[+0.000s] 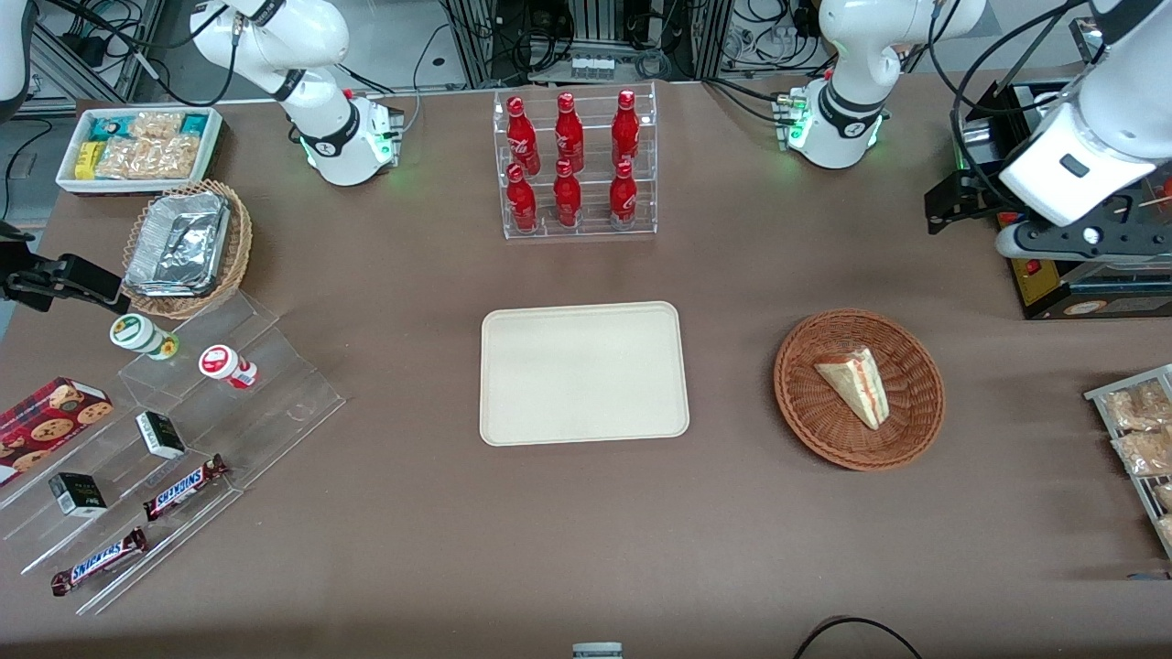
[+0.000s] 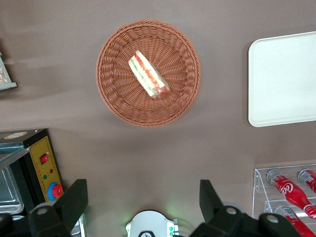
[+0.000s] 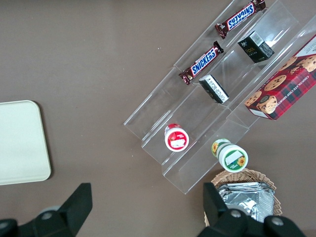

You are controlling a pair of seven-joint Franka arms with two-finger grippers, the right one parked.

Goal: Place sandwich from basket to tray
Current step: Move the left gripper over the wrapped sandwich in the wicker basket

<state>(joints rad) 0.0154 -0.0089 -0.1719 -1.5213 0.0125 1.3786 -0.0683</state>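
**Sandwich in the basket, gripper raised and apart**

The triangular pale-bread sandwich [image 1: 855, 385] with red and green filling lies inside the round reddish-brown wicker basket [image 1: 806, 403], toward the working arm's end of the brown table [image 1: 586, 549]. The flat cream rectangular tray [image 1: 583, 373] sits mid-table, holding nothing. The left arm's black gripper [image 2: 143, 205] hovers high above the table, fingers [image 2: 74, 200] spread wide, grasping nothing.
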